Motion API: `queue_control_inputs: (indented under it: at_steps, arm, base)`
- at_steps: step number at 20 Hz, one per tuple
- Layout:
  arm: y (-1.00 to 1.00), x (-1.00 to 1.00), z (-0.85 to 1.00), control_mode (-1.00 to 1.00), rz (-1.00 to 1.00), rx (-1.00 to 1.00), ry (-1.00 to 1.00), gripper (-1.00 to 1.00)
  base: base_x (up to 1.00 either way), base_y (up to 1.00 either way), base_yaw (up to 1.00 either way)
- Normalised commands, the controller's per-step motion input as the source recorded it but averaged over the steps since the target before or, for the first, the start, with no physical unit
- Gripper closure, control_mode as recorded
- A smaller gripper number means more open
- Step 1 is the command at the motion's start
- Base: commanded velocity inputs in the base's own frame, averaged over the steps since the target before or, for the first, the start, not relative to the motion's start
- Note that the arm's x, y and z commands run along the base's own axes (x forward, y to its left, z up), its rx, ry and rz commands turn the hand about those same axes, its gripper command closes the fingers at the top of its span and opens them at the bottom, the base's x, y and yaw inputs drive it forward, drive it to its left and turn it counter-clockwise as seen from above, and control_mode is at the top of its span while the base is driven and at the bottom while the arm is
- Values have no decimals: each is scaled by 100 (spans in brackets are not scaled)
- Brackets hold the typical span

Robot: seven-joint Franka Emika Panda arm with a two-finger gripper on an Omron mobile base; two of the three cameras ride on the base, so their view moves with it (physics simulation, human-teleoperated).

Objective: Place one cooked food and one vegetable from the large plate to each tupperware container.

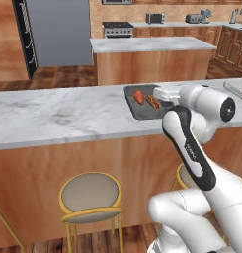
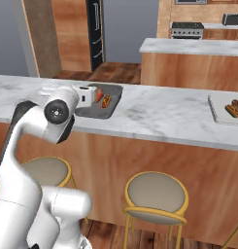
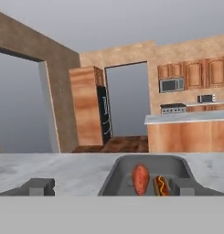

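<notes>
A dark grey tupperware container [image 1: 134,109] lies on the marble counter, holding a red-orange carrot-like vegetable [image 1: 138,96] and a hot dog [image 1: 152,102] side by side. In the hand view the same container [image 3: 114,176] lies just ahead and below, with the vegetable [image 3: 141,179] to the left of the hot dog [image 3: 161,185]. My gripper [image 3: 112,187] is open and holds nothing, its fingertips [image 3: 38,186] spread wide. The hand [image 1: 163,94] hovers level over the container's right side. A pale container [image 2: 215,111] far to the right holds another hot dog [image 2: 233,111] and a brown lumpy vegetable [image 2: 237,102]. The large plate is out of view.
The long marble counter [image 1: 53,116] runs across in front of me, with gold-legged stools [image 1: 90,195] tucked under it. Behind it stand a kitchen island [image 1: 152,57], a fridge [image 1: 58,32] and a stove [image 1: 117,28].
</notes>
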Motion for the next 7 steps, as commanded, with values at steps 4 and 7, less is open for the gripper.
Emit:
queue_control_inputs:
  at_steps: [4,7]
  arm:
    - [6,-40,59,-100,0,0,-30,-100]
    - [0,-36,51,-100,0,0,-23,-100]
  base:
    - [0,0,0]
    - [0,0,0]
